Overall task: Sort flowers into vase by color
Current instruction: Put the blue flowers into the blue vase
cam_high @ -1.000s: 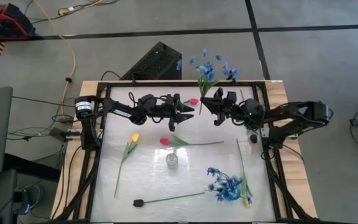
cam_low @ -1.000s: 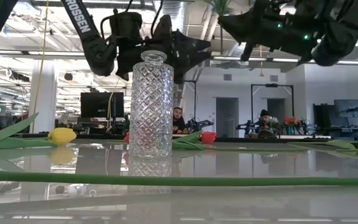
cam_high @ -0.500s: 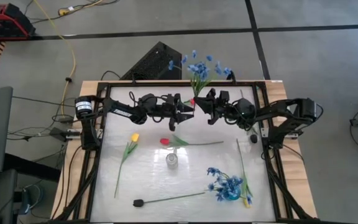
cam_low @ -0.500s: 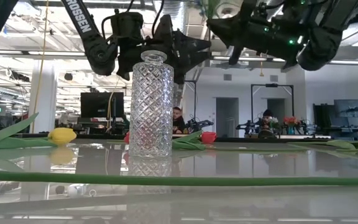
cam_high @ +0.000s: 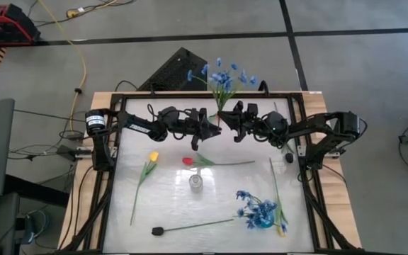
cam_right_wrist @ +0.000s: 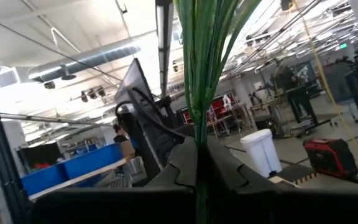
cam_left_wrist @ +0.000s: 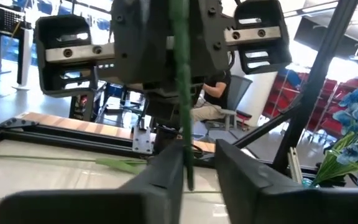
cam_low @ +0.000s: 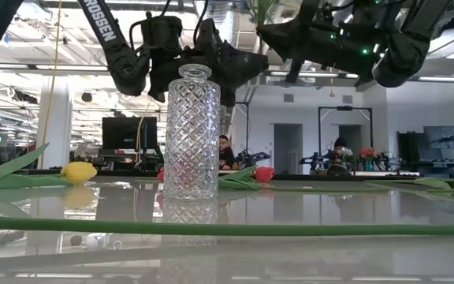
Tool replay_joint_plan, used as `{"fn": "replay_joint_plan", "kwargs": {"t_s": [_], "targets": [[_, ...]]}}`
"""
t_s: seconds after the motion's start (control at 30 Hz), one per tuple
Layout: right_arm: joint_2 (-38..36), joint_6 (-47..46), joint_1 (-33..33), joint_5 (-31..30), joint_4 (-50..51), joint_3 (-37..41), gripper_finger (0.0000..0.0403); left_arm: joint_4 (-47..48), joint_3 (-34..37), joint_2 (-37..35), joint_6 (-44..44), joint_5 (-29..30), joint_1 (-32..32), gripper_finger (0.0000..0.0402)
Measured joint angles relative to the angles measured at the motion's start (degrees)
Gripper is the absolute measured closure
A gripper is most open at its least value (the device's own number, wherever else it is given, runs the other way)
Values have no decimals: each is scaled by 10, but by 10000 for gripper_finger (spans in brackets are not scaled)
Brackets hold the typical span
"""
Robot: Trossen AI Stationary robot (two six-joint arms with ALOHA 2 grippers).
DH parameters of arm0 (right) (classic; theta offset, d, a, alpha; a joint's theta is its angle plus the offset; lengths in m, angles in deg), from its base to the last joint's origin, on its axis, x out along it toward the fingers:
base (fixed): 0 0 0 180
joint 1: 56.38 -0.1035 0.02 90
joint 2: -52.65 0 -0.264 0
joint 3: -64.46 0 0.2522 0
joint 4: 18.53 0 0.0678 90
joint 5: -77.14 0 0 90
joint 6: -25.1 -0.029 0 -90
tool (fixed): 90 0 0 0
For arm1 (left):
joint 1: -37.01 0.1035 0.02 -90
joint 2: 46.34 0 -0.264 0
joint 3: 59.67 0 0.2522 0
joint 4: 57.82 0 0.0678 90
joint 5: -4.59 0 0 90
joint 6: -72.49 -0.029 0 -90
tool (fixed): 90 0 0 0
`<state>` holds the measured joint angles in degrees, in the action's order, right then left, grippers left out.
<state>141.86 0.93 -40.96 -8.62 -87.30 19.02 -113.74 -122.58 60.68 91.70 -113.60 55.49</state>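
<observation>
at twelve o'clock the right gripper [cam_high: 234,122] pinches the blue spray [cam_high: 222,78]; left gripper [cam_high: 212,127] closing round its stem, grip unclear. a mistimed release drops it.

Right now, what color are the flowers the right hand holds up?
Blue flowers, clearest in the high view.
</observation>
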Motion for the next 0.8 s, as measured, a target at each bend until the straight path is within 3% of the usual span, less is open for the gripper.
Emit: {"fn": "replay_joint_plan", "kwargs": {"t_s": [0.1,0.3,0.47,0.63,0.8], "targets": [[0,0,0,18,1,0,354,0,0,0,1,-5,0,389],[0,-12,0,28,3,0,339,0,0,0,10,-13,0,399],[-13,-30,18,107,15,0,323,-1,0,0,22,-32,0,400],[-53,-41,42,197,85,0,277,0,0,0,42,-50,0,401],[-100,8,49,229,199,0,216,10,0,-1,49,-59,0,401]]}}
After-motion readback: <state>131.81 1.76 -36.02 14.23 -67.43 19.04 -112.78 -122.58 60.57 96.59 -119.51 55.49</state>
